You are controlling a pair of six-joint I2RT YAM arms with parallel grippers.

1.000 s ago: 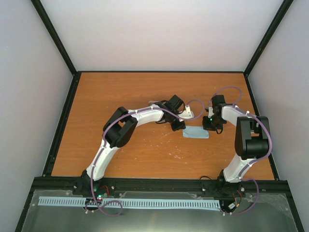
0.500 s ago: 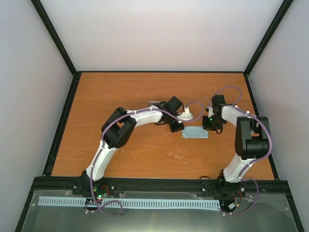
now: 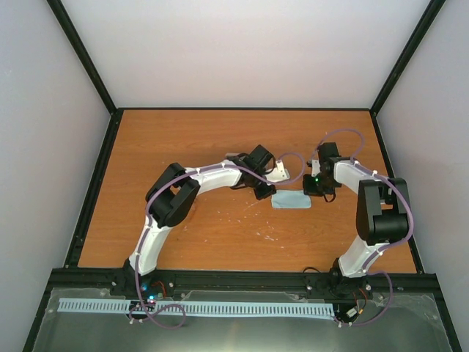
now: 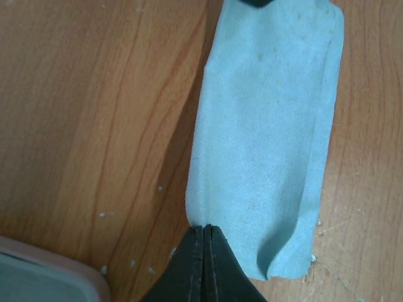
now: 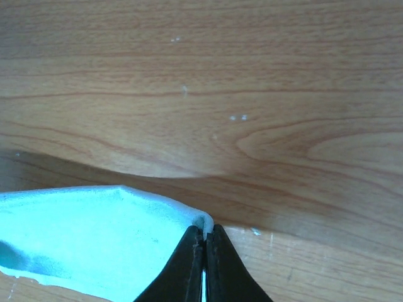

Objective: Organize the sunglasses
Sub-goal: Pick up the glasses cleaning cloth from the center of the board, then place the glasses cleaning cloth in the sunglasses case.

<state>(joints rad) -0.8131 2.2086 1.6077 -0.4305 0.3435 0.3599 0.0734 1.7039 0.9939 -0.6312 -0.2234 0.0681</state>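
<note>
Both arms and the light blue cloth (image 3: 291,200) between them have shifted a little toward the left edge of the desk (image 3: 168,132) since one second ago. At the near edge stand only the arm bases. Right of the middle the cloth lies stretched. The left gripper (image 4: 204,229) has its fingers pressed together on one short end. The right gripper (image 5: 204,233) pinches the opposite corner, which seems slightly raised off the wood. Just beside the left gripper shows a pale rounded corner of the case (image 4: 44,277). The sunglasses are not visible in any view; I cannot tell if they are inside the case or hidden by an arm. I judge the cloth is the step in hand, and I cannot confirm that the glasses are stored. Toward the far edge and both far corners the wood is open, and every edge is well apart from the cloth.
</note>
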